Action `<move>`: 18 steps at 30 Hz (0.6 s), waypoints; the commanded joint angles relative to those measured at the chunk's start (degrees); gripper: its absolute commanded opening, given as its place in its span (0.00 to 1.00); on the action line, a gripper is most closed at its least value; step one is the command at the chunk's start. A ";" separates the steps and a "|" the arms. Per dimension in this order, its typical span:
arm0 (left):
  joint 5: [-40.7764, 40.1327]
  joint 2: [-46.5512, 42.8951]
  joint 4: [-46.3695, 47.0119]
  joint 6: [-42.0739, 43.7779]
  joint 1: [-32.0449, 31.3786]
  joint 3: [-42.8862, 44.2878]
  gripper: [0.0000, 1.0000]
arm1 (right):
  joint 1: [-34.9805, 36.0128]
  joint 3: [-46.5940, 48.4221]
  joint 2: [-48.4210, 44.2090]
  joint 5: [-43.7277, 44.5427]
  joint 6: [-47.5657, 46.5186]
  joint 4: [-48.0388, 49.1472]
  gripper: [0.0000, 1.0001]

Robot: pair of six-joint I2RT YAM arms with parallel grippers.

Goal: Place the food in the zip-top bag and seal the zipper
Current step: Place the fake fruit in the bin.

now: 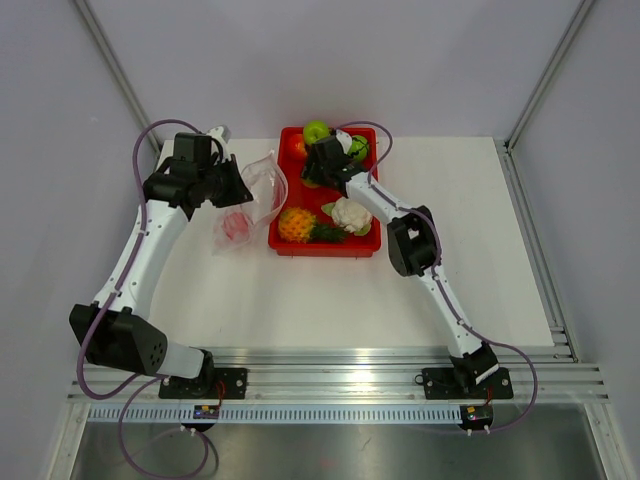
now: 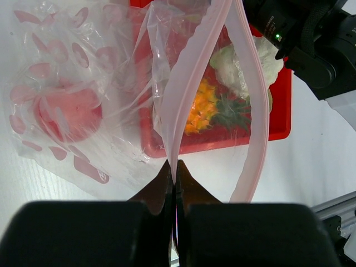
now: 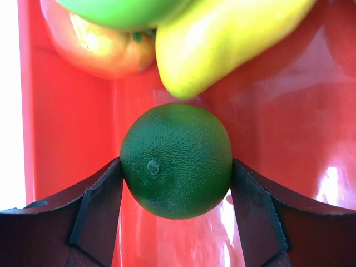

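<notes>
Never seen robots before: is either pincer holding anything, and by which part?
Left pincer pinches the clear bag by its pink zipper strip. Right pincer grips a dark green fruit by its two sides, in the red tray.

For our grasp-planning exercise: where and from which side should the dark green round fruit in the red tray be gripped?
Probably across its widest middle, from above, one finger on each open side: the dark green fruit is round, the yellow fruit crowds its far side, and the tray floor lies beneath.
</notes>
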 commanded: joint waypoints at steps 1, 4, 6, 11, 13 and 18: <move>1.34 -1.52 2.27 -0.01 0.13 0.52 0.00 | -0.31 -7.82 -9.32 -1.08 2.32 2.16 0.60; 0.63 -1.34 1.75 -0.10 0.13 0.78 0.00 | -0.31 -16.69 -16.34 -1.61 3.54 5.76 0.60; 0.72 -1.17 1.57 -0.01 0.13 0.78 0.00 | -0.31 -21.98 -20.32 -1.61 4.43 8.23 0.59; 1.59 -0.82 2.36 -0.27 0.13 -0.36 0.00 | -0.22 -36.49 -32.62 -0.47 6.01 14.04 0.57; 2.47 -0.29 2.36 -0.36 0.13 -0.62 0.00 | -0.22 -40.44 -36.75 -0.64 5.84 14.75 0.57; 2.92 1.12 3.15 -0.19 0.13 -1.68 0.00 | 0.74 -45.91 -44.23 -1.61 4.61 14.13 0.57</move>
